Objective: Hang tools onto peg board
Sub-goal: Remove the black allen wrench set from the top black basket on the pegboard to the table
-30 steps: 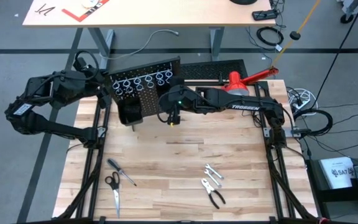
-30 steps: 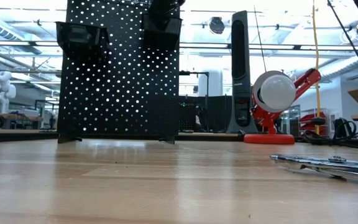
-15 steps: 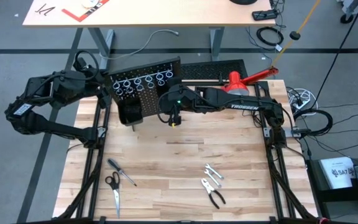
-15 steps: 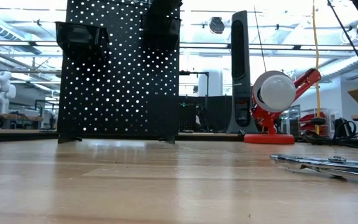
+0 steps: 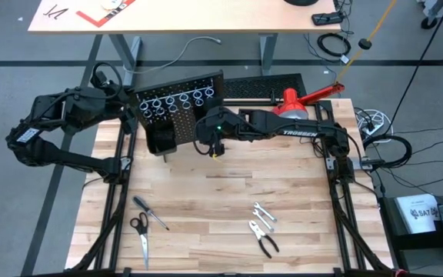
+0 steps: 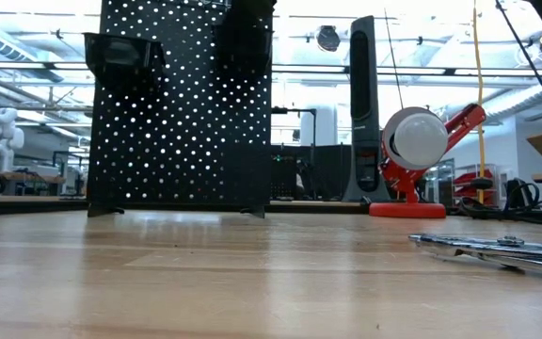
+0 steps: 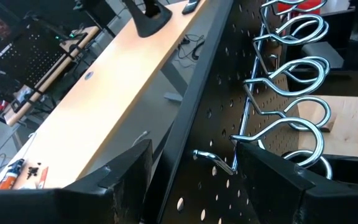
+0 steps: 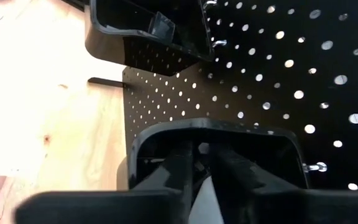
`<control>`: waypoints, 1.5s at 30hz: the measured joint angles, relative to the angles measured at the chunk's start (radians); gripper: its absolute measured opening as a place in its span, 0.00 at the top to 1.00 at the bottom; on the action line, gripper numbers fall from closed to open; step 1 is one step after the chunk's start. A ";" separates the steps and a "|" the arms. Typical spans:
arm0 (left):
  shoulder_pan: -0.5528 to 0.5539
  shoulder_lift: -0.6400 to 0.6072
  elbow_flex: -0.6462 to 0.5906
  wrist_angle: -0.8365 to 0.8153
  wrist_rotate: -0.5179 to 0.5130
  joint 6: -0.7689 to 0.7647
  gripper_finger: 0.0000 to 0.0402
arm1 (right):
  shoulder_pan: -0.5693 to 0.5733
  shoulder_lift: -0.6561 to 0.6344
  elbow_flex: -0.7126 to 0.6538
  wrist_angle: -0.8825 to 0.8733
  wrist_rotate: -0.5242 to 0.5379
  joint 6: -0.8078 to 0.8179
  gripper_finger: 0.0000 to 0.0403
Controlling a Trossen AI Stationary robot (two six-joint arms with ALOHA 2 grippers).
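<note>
Standing upright at the table's far edge: the peg board [image 5: 177,108], with its row of silver rings [image 5: 177,100] along the top and two black bins [image 6: 120,52] fixed to its face. Reaching in from the right side of the table, the right gripper [image 5: 215,146], hovering right over the bin nearest it [image 8: 216,140], fingers [image 8: 173,168] drawn close together and pointing down into that bin with something pale and thin [image 8: 205,198] showing between them; impossible to tell what it is, or whether it is truly pinched. Waiting at the board's other end, the left gripper [image 5: 129,108], fingers [image 7: 129,168] spread wide with the board's top edge and rings between them, apparently touching nothing.

Lying flat on the wood near the front edge, well apart from both grippers: scissors [image 5: 141,235] and a thin screwdriver [image 5: 151,213] on the left, pliers [image 5: 264,240] and two silver wrenches [image 5: 264,213] on the right. Standing behind the board to the right, a red-and-white lamp [image 6: 422,155].
</note>
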 joint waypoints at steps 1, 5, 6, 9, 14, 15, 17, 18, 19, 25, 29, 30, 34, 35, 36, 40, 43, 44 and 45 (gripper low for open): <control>0.000 0.000 0.000 0.000 0.000 0.000 0.40 | 0.000 0.001 0.000 -0.002 0.000 -0.002 0.92; 0.000 0.000 0.000 0.000 -0.001 0.000 0.40 | 0.000 0.002 0.000 -0.002 0.001 -0.007 0.98; 0.000 0.000 0.000 0.000 -0.001 0.000 0.40 | 0.000 0.001 0.000 -0.002 0.001 -0.008 0.97; 0.000 0.000 0.000 0.001 0.000 -0.001 0.40 | 0.001 0.002 -0.001 -0.001 0.030 -0.026 0.98; 0.000 0.000 0.000 0.001 -0.001 -0.002 0.40 | 0.015 0.003 -0.002 0.005 0.087 -0.065 0.99; 0.000 0.000 0.000 0.001 -0.001 -0.002 0.40 | 0.018 0.002 -0.002 0.009 0.099 -0.074 0.99; 0.000 0.000 0.000 0.001 -0.001 -0.002 0.40 | 0.027 0.002 -0.003 0.018 0.128 -0.099 0.99; 0.000 0.000 0.000 0.001 -0.001 -0.002 0.40 | 0.032 0.001 -0.003 0.020 0.142 -0.112 0.99; 0.000 0.000 0.000 0.000 -0.001 -0.002 0.40 | 0.037 0.001 -0.003 0.024 0.153 -0.121 0.99; 0.000 0.000 0.000 0.001 -0.001 -0.002 0.40 | 0.059 0.000 -0.004 0.040 0.224 -0.163 1.00; 0.000 0.000 0.000 0.000 -0.001 -0.002 0.40 | 0.072 -0.004 -0.004 0.047 0.245 -0.181 1.00; 0.000 0.000 0.000 0.002 0.000 -0.002 0.40 | 0.075 -0.007 -0.004 0.049 0.249 -0.181 1.00; -0.001 0.000 0.000 0.003 0.000 -0.007 0.40 | 0.092 -0.017 -0.004 0.054 0.287 -0.199 1.00; -0.001 0.000 0.000 0.003 0.000 -0.007 0.40 | 0.096 -0.022 -0.004 0.054 0.289 -0.200 1.00; -0.001 0.000 0.000 0.003 0.001 -0.007 0.40 | 0.100 -0.027 -0.004 0.051 0.289 -0.200 1.00; -0.001 0.000 0.000 0.003 0.001 -0.008 0.40 | 0.118 -0.041 -0.004 0.064 0.332 -0.215 1.00; -0.001 0.000 0.000 0.003 0.001 -0.008 0.40 | 0.129 -0.050 -0.004 0.063 0.347 -0.223 1.00; -0.001 0.000 0.000 0.002 0.000 -0.008 0.40 | 0.133 -0.052 -0.004 0.072 0.351 -0.226 1.00; -0.001 0.000 0.000 0.002 0.001 -0.008 0.40 | 0.138 -0.058 -0.004 0.080 0.360 -0.229 1.00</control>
